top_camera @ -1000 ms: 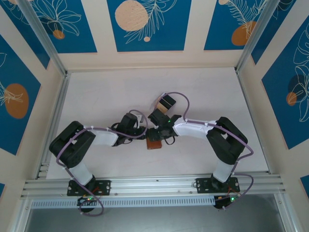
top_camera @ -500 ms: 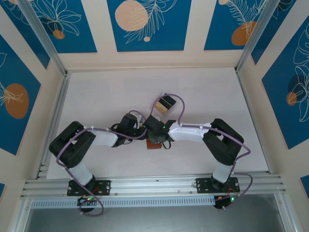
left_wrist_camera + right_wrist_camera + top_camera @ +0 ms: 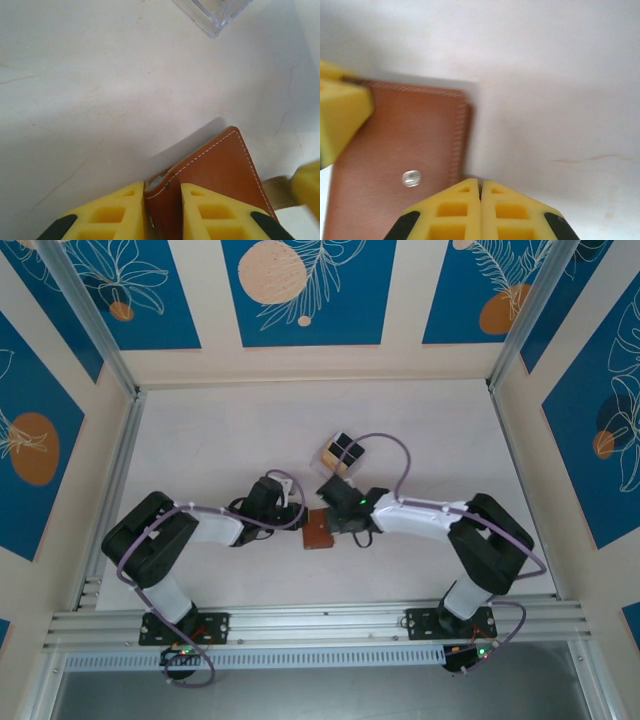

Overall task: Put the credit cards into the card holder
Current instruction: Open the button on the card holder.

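L gripper [image 3: 162, 212] is nipped onto the 9 o'clock edge of the card holder [image 3: 215, 172], pinning it on the tabletop [image 3: 100, 100]. R gripper [image 3: 480, 210] is closed tight on nothing, just beside the holder's 3 o'clock edge. Credit cards [image 3: 345, 450] sit in the clear box [image 3: 212, 17], approx 12 o'clock from R gripper. R arm's nearer for the fetch, I reckon. Holder's long axis runs roughly 12–6.

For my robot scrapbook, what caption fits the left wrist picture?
The left gripper pinches the edge of the wallet on the table, a clear box corner beyond.
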Available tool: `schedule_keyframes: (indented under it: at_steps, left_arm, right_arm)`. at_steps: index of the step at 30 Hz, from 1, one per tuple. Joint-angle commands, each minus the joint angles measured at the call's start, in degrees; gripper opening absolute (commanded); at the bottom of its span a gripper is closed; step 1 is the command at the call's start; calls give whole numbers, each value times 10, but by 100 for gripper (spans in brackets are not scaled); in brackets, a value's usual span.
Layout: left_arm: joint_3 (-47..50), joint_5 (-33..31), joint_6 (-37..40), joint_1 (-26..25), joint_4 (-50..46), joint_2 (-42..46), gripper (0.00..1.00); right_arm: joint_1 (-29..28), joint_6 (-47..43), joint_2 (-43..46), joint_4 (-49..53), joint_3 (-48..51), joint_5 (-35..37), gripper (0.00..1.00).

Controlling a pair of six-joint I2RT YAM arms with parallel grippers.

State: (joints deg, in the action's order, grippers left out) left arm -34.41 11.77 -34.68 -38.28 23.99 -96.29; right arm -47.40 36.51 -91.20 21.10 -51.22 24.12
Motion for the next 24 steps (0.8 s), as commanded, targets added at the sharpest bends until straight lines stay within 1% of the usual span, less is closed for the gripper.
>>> schedule_keyframes:
  at_steps: [1,2,5,6,9,12,14,16,20,21,23,24]
  left_arm:
    - [24,-1,-12,-16,-52,-27,20]
    - [24,0,-13,-16,-51,-27,20]
    - [25,-1,-15,-19,-47,-29,20]
    - [25,0,-15,-20,-47,-29,20]
    - [26,-1,-16,-21,-46,-30,20]
    - [28,-2,-16,-23,-48,-28,20]
    - [30,-4,-17,-23,-47,-28,20]
    - [33,-3,-18,-24,-42,-29,20]
    - [36,-1,-19,-24,-36,-31,20]
    - [37,-1,-20,-24,-35,-32,20]
    - [37,0,-20,-24,-33,-34,20]
    - [37,0,-20,-24,-33,-34,20]
  right_arm:
    - [45,25,25,-1,37,-77,10]
    - [50,30,24,-3,42,-80,19]
    - [53,44,5,-6,44,-77,37]
    - [52,51,-2,-1,40,-72,39]
    - [41,67,2,22,27,-33,41]
    - [11,67,41,54,7,22,42]
    - [-5,58,59,81,-18,34,41]
    - [-19,44,67,101,-49,19,42]
    - [-27,27,68,95,-85,-55,43]
    - [-25,26,67,87,-88,-70,40]
    - [-18,27,59,64,-86,-102,29]
    - [-11,28,50,56,-85,-118,20]
